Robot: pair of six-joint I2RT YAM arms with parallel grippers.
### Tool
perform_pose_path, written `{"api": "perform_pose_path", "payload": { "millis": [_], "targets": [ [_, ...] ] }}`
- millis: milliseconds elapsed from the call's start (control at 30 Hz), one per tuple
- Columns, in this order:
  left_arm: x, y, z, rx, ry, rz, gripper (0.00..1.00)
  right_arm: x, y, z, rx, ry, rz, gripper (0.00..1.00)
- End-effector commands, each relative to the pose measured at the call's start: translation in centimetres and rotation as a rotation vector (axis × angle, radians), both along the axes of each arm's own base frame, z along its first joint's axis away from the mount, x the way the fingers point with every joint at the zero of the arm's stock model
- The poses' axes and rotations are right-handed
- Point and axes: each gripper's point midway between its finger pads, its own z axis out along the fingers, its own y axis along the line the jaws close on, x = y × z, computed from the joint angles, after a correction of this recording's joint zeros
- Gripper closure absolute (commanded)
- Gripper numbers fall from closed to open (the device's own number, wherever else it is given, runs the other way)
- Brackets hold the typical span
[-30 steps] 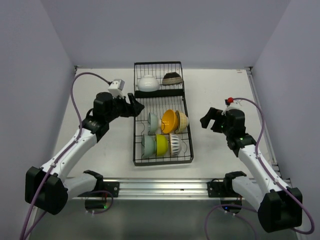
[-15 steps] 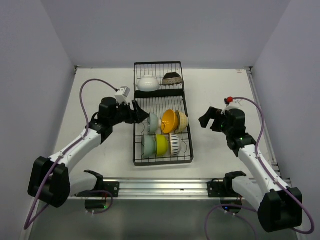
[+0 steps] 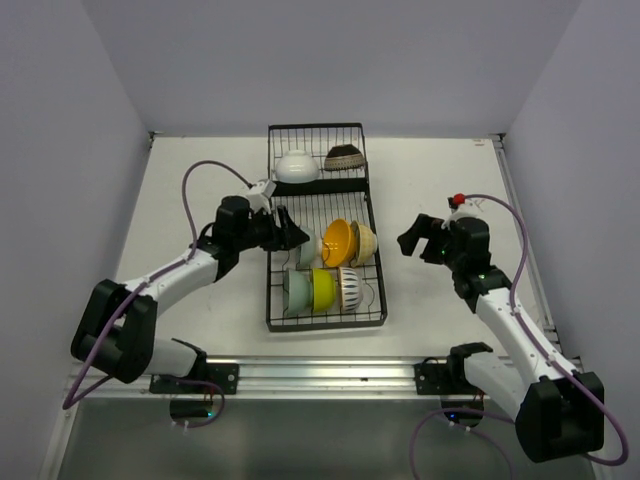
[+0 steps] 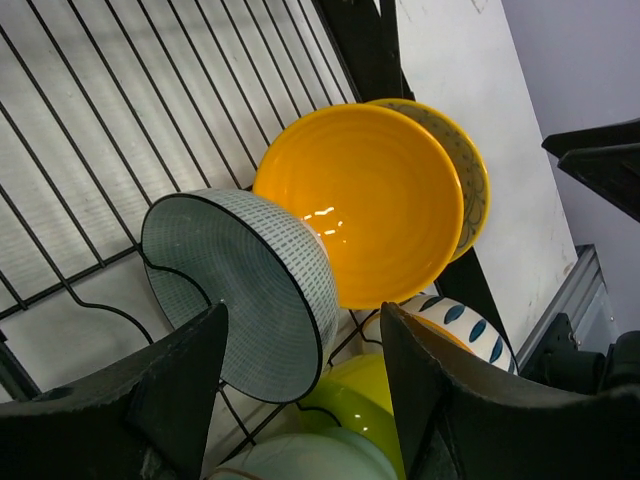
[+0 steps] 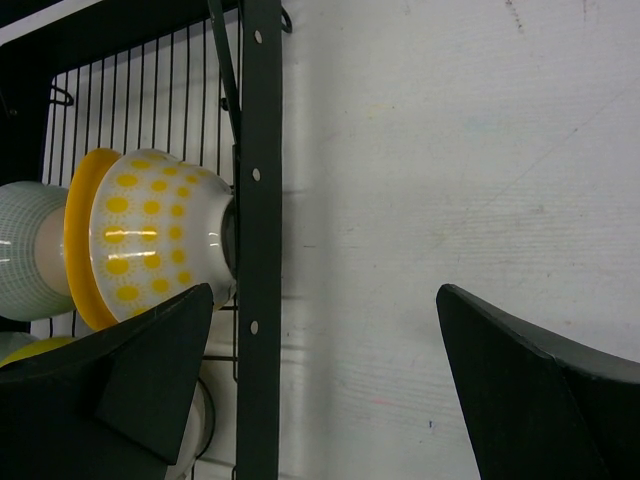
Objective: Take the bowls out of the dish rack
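The black wire dish rack (image 3: pixel 377 322) lies in the middle of the table. Its small far section holds a white bowl (image 3: pixel 296 167) and a dark brown patterned bowl (image 3: pixel 343 158). The larger section holds a pale green bowl (image 3: pixel 308 245), an orange bowl (image 3: pixel 338 242), a cream bowl (image 3: pixel 364 243), a second pale green bowl (image 3: pixel 297 291), a yellow-green bowl (image 3: pixel 323 289) and a striped white bowl (image 3: pixel 349 285). My left gripper (image 3: pixel 290 237) is open, its jaws either side of the upper pale green bowl's (image 4: pixel 240 290) rim. My right gripper (image 3: pixel 420 240) is open and empty, right of the rack.
In the right wrist view the rack's right edge bar (image 5: pixel 260 250) runs between my fingers, with the cream dotted bowl (image 5: pixel 160 225) just left of it and bare white table (image 5: pixel 450 200) to the right. Walls close in the table's left, far and right sides.
My left gripper has moved right, from beside the rack's left edge to over the rack at the upper pale green bowl. The right arm has hardly moved.
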Motion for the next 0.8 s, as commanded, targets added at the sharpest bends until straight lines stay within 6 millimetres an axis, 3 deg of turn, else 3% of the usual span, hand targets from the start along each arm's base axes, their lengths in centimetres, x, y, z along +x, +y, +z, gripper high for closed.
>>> {"api": "perform_pose_path", "payload": {
  "millis": [0, 100, 333, 567, 767],
  "targets": [
    [0.6, -1.5, 1.1, -0.037, -0.038, -0.023, 0.34, 0.5, 0.2, 0.7, 0.005, -0.035, 0.006, 0.01],
    [0.4, -1.9, 0.5, -0.045, -0.02, -0.027, 0.42, 0.6, 0.2, 0.7, 0.004, -0.036, 0.004, 0.01],
    [0.3, -3.1, 0.6, -0.066, -0.016, -0.041, 0.47, 0.6, 0.2, 0.6, 0.003, -0.032, 0.004, 0.02],
    [0.1, -3.3, -1.1, -0.056, 0.032, -0.025, 0.56, 0.6, 0.1, 0.6, 0.0, -0.031, 0.0, 0.02],
    [0.1, -3.3, -1.5, -0.069, 0.05, -0.003, 0.74, 0.7, 0.0, 0.4, -0.001, -0.025, -0.005, 0.01]
  ]
}}
